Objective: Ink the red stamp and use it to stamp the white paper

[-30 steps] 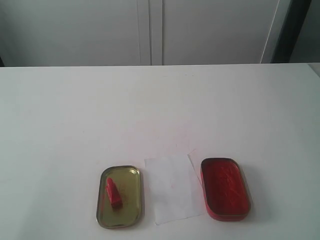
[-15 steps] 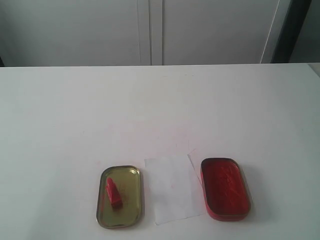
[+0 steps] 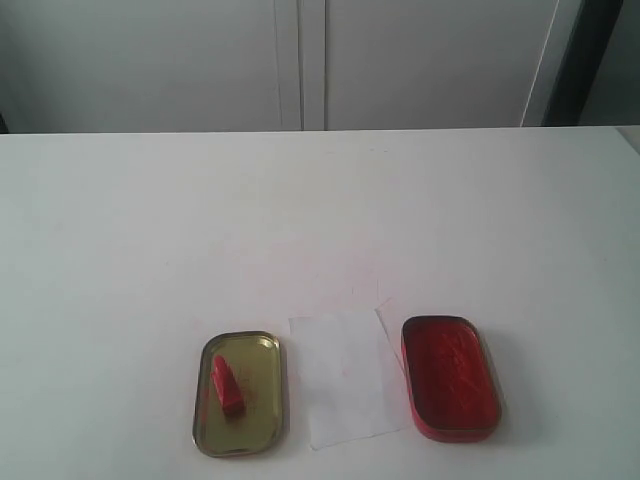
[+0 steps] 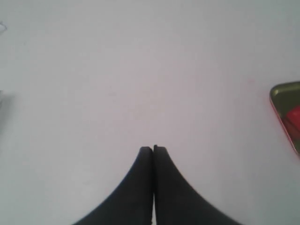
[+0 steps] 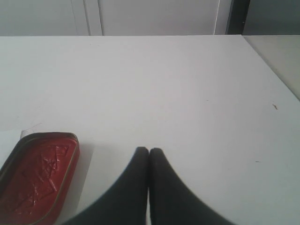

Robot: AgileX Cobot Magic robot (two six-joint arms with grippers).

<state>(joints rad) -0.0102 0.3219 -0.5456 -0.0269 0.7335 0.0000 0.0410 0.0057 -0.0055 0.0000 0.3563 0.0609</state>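
The red stamp (image 3: 226,384) lies on its side in a shallow gold tin lid (image 3: 262,392) near the table's front. Right of the lid lies the white paper (image 3: 345,375). Right of the paper sits the red ink-pad tin (image 3: 449,377), uncovered. Neither arm shows in the exterior view. My left gripper (image 4: 153,148) hangs over bare table, jaws pressed together and empty, with the gold lid (image 4: 282,101) and a bit of the red stamp (image 4: 294,118) at the frame's edge. My right gripper (image 5: 149,150) is shut and empty beside the ink-pad tin (image 5: 37,173).
The white table (image 3: 320,220) stretches back to grey cabinet doors (image 3: 300,60). Faint pink smudges (image 3: 350,270) mark the tabletop behind the paper. The table's right edge (image 5: 272,65) shows in the right wrist view.
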